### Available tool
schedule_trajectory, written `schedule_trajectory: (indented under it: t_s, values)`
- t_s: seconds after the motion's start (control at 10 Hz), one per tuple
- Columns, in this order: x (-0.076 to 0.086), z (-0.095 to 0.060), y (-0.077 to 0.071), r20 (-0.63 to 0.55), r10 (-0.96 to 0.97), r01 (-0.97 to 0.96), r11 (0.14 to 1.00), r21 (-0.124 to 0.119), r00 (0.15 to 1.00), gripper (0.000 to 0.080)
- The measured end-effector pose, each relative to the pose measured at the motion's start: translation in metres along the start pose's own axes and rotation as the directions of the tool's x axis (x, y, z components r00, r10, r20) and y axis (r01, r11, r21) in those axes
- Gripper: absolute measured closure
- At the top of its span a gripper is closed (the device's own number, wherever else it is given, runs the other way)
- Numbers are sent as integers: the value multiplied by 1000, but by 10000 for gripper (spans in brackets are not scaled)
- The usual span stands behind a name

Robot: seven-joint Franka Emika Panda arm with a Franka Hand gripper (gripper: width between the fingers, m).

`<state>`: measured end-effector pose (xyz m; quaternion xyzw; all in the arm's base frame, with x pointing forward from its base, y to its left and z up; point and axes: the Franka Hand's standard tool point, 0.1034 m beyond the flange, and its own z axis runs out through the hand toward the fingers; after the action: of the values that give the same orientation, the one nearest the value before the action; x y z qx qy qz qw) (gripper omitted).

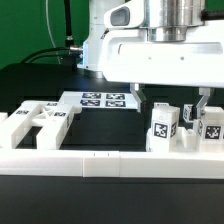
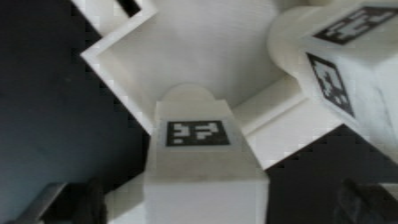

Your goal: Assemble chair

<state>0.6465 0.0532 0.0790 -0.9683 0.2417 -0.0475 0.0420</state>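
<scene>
Pick-up step, I judge: the hand [image 1: 172,104] hangs wide open, empty, above the tagged posts [image 1: 163,127]. Next: descend astride one, then close.

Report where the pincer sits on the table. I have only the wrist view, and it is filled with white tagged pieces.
Observer: The pincer is open, low over a cluster of short tagged posts at the exterior view's right.
Operator: Name what lies elsewhere.
Observer: A slotted panel lies apart from them at the exterior view's left.
Operator: Say what sits between the two.
Observer: The marker board lies flat there, further back in the exterior view.
</scene>
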Motion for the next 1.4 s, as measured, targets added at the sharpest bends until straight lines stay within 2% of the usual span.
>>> schedule_trajectory:
  t_s: [0.1,0.3,0.4,0.7,0.8,0.9,1.1,1.3,1.4]
  values:
    - [2,0,3,-1,-66,66,998,0,998,150]
    - [2,0,4,-3,-61,61,998,0,998,411]
    - [3,0,4,-3,-61,61,998,0,998,516]
    - [3,0,4,-3,-35,35,999,1,999,514]
    - [2,0,4,-2,42,-42,999,2,999,514]
    - [1,0,4,-4,199,-199,980,0,980,514]
    - [1,-1,4,-10,400,-401,916,-3,916,514]
    - [1,-1,7,-7,638,-638,770,20,770,514]
    - [1,-1,7,-8,677,-677,735,23,736,514]
